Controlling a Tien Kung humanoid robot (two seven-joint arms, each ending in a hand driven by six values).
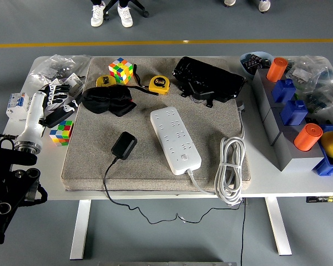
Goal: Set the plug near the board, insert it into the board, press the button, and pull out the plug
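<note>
Plug (124, 145): untouched on mat, beside board (175, 132).
Left hand (14, 183): grip unreadable (bench edge).
Risk: trailing cord (108, 191) snagging.

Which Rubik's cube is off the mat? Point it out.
The Rubik's cube at the mat's left edge, on the bare table; the other sits on the mat's far side.

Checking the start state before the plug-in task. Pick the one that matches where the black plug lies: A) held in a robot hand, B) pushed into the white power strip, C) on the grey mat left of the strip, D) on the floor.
C: the black plug lies on the grey mat, left of the white power strip and apart from it, with its cable trailing off the table's near edge.
</note>
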